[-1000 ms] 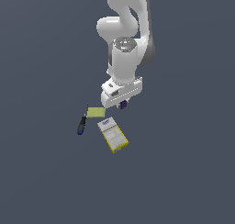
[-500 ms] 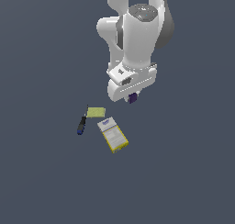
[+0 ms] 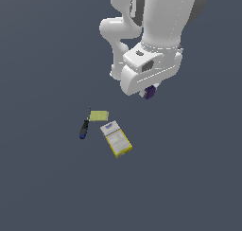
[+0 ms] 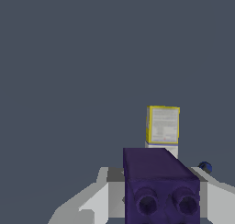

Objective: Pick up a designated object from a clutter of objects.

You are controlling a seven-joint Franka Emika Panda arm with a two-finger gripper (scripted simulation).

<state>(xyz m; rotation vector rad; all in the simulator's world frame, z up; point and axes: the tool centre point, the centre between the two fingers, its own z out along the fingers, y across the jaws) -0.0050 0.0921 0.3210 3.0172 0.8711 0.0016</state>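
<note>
The dark purple lump (image 3: 150, 92) sits between my fingers under the white hand, held well above the floor and to the exterior view's right of the other things. In the wrist view it is a dark purple block (image 4: 158, 185) with two round holes, clamped between my pale fingers (image 4: 98, 202). My gripper (image 3: 149, 93) is shut on it. On the floor lie the yellow box (image 3: 116, 138) with a white-and-blue end, the pale green pad (image 3: 99, 115) and the slim black tool (image 3: 84, 129) with a blue tip. The box (image 4: 162, 125) and the blue tip (image 4: 205, 167) also show in the wrist view.
The floor is a plain dark grey surface. The arm's large white body (image 3: 151, 26) fills the top of the exterior view.
The hand has risen with the purple lump in it and moved toward the exterior view's right, away from the box, pad and tool, which have stayed put.
</note>
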